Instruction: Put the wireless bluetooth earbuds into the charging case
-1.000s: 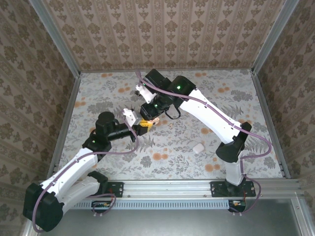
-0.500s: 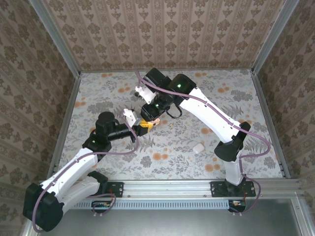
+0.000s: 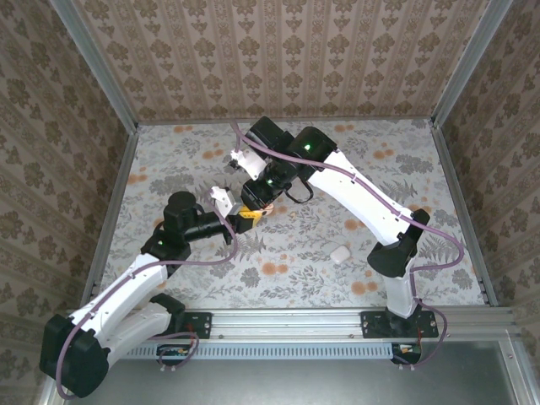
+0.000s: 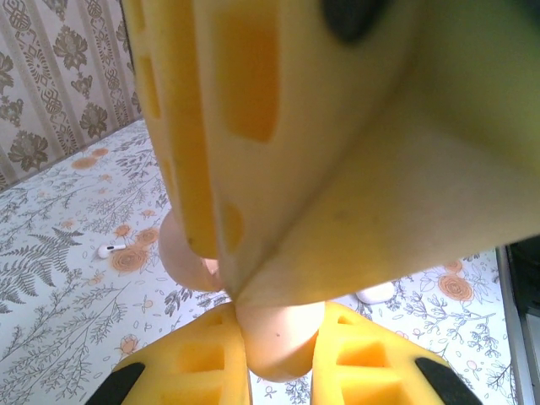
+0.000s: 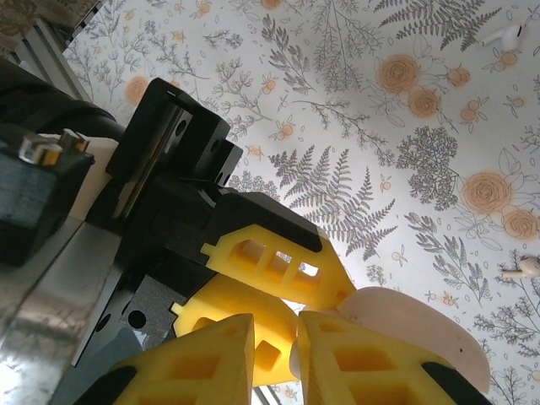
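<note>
Two robot arms meet near the middle of a flower-patterned tabletop (image 3: 405,160), inside a wallpapered enclosure. Both end in yellow-fingered claws, and the two claws come together on the same small object: a peach-coloured rounded piece (image 5: 422,325) held above the surface.

The left claw (image 4: 278,354) reaches in from the near left corner. Its wrist camera shows its two yellow fingers (image 4: 181,367) pressed against either side of the peach piece, so it is closed tight on it.

The right claw (image 5: 295,359) comes down from the far side, its arm bending back from the near right corner. Its fingers stand very close together, with a thin pale edge of the peach piece between them, so it appears to pinch the rim. In the left wrist view, one of its fingers looms large across the top of the frame.

Neither claw holds the wireless bluetooth earbuds (image 5: 510,34). They lie loose on the tabletop, well apart from each other. The right wrist view shows one at the upper right corner of the picture and a second (image 5: 527,268) at the right edge. The left wrist view shows one (image 4: 110,250) beside an orange flower print.

A white rounded-square box (image 3: 339,253) sits alone on the right half of the tabletop, toward the near edge, apart from both claws.
</note>
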Controlling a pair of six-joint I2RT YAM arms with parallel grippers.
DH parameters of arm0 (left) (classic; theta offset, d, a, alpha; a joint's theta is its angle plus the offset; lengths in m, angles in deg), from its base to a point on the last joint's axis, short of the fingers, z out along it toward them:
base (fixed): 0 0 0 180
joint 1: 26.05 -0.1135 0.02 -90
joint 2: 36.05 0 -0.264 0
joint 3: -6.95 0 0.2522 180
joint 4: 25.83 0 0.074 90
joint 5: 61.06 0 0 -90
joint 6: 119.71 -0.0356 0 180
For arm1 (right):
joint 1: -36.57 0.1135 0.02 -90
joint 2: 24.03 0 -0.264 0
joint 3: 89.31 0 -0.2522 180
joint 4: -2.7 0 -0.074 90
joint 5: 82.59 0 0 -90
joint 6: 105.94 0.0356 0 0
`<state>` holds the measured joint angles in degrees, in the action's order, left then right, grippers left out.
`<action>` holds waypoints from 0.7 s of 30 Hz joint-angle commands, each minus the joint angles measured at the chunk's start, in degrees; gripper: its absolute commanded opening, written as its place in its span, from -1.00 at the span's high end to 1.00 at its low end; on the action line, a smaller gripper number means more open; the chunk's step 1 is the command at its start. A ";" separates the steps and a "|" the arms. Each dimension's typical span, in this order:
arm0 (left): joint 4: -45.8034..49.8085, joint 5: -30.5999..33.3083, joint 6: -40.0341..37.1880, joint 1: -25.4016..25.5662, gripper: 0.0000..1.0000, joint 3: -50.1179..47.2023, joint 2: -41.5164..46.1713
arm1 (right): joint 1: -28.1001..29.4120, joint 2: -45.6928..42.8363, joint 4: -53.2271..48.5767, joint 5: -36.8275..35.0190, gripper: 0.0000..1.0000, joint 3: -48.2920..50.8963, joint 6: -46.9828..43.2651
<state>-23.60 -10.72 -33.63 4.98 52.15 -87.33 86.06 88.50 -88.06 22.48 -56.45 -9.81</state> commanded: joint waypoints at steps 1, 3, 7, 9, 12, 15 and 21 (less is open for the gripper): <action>-2.63 0.18 -0.65 -0.79 1.00 2.40 0.47 | 0.03 -0.28 -5.10 -0.77 0.58 1.69 -0.51; -2.67 0.11 -0.64 -0.79 1.00 2.38 0.57 | 0.02 -0.79 -4.88 -1.17 0.59 2.52 -0.35; -2.88 -0.16 -0.41 -0.87 1.00 2.22 0.56 | -0.07 -2.31 -3.81 -2.30 0.60 4.46 0.08; -2.96 -0.29 -0.25 -0.97 1.00 2.12 0.56 | -0.15 -2.97 -3.28 -2.61 0.61 5.19 0.26; -3.30 -0.34 -0.03 -0.97 1.00 1.96 0.69 | -0.20 -3.72 -2.61 -3.02 0.61 6.17 0.44; -3.30 -0.35 0.14 -0.96 1.00 1.96 0.82 | -0.29 -4.42 -2.05 -3.20 0.61 6.89 0.48; -3.24 -0.27 0.23 -0.95 1.00 1.87 1.04 | -0.47 -5.71 -1.51 -4.06 0.62 7.94 0.89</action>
<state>-21.99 -10.90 -33.61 4.63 52.15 -87.42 85.99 84.64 -86.18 20.93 -49.61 -9.59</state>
